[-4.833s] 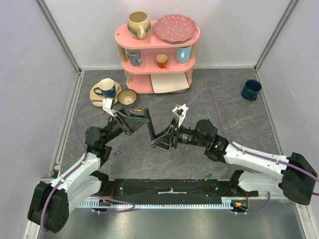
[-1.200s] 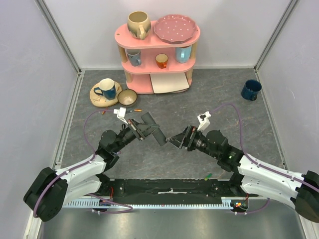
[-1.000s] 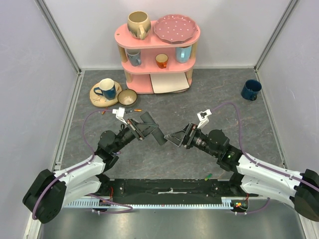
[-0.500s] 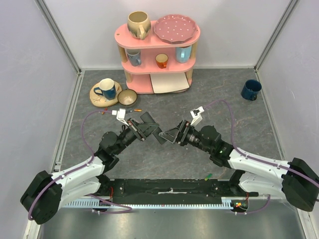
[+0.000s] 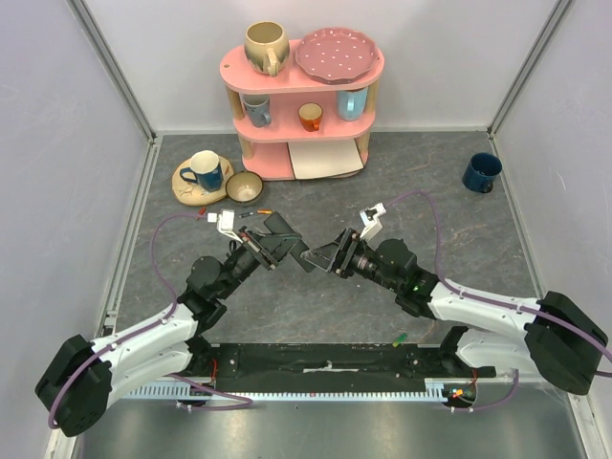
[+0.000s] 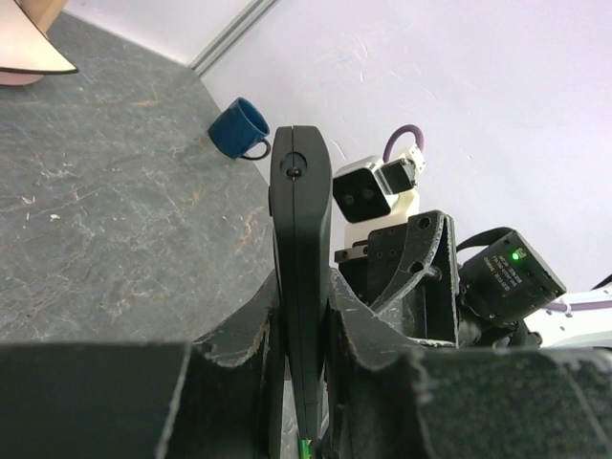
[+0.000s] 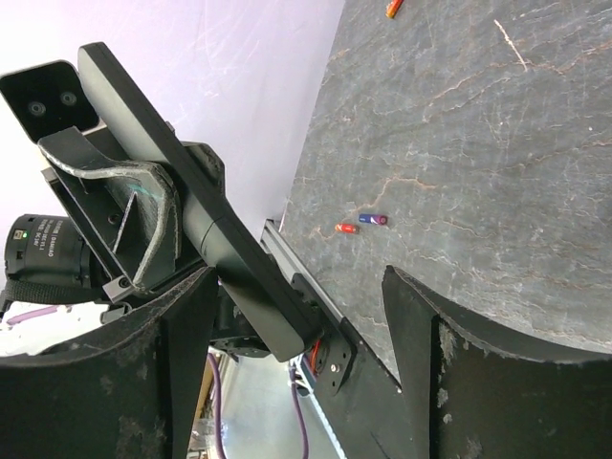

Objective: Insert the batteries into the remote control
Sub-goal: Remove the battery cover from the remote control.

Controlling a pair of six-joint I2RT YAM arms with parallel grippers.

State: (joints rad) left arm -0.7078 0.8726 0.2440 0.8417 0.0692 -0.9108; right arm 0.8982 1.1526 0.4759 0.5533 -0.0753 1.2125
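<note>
My left gripper point(image 5: 271, 247) point(image 6: 301, 325) is shut on the remote control point(image 5: 290, 241), a slim black bar held off the table. In the left wrist view the remote control point(image 6: 300, 229) stands edge-on between both fingers. My right gripper point(image 5: 320, 258) point(image 7: 296, 316) faces it with its jaws apart. The remote control's point(image 7: 182, 182) free end lies between them, close to the left finger point(image 7: 163, 363). A red battery point(image 7: 346, 229) and a blue battery point(image 7: 373, 219) lie loose on the table. An orange battery point(image 5: 263, 211) lies behind the grippers and a green one point(image 5: 400, 338) sits by the front rail.
A pink shelf point(image 5: 304, 105) with cups and a plate stands at the back. A blue mug point(image 5: 481, 172) point(image 6: 239, 129) sits back right. A bowl point(image 5: 245, 186) and a mug on a coaster point(image 5: 203, 169) sit back left. The black rail point(image 5: 325, 359) runs along the near edge.
My right gripper has moved left up to the remote control, and its jaws have widened around the free end. The left gripper, now holding the remote, has shifted slightly left.
</note>
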